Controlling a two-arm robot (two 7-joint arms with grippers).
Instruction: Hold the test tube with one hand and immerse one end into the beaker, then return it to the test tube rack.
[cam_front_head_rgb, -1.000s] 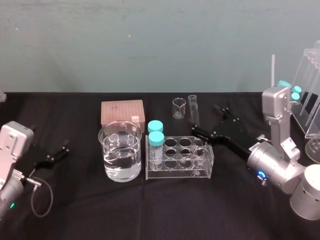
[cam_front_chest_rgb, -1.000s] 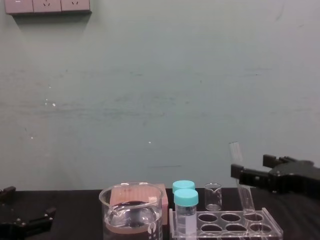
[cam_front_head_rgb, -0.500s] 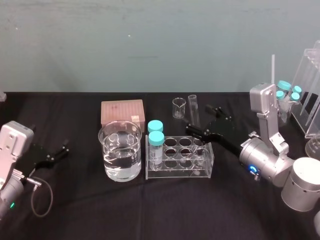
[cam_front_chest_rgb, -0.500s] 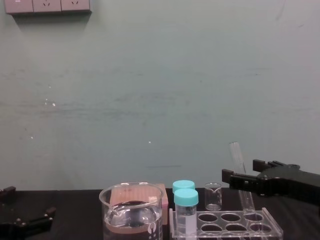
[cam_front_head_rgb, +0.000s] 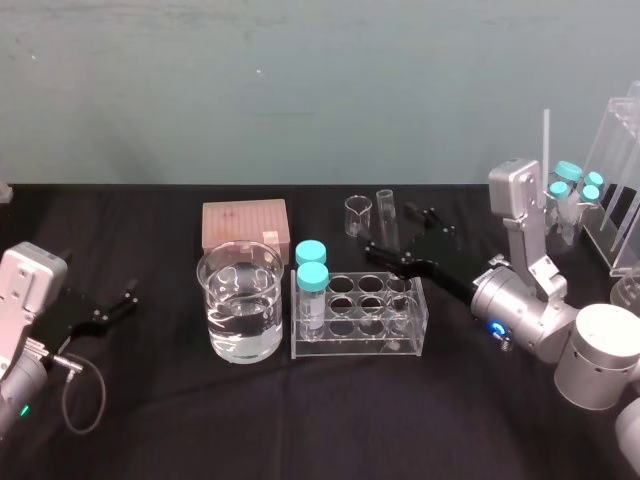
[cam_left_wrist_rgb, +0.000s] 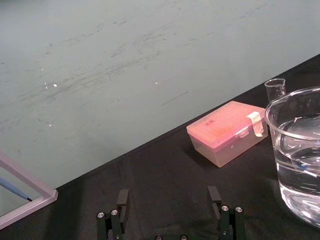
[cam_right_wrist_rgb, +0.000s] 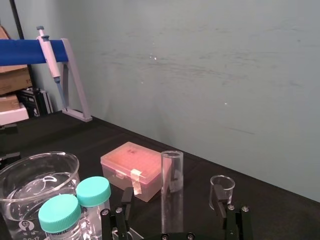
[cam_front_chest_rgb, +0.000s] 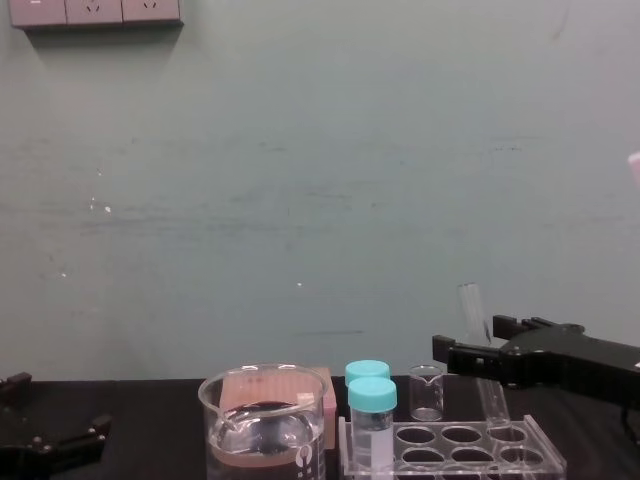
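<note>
The right gripper (cam_right_wrist_rgb: 171, 196) had its fingers (cam_right_wrist_rgb: 123, 205) spread wide and gripped nothing. The test tube (cam_right_wrist_rgb: 171, 172) stood nearly upright between them, with a gap on either side, its lower end down in the test tube rack (cam_front_head_rgb: 350, 346). Beyond the fingertips, past two teal-capped vials (cam_front_head_rgb: 312, 276), sat the beaker (cam_front_head_rgb: 240, 300), partly filled with clear liquid. The left gripper (cam_left_wrist_rgb: 170, 207) rested well apart from all this, its fingers likewise open and empty.
</note>
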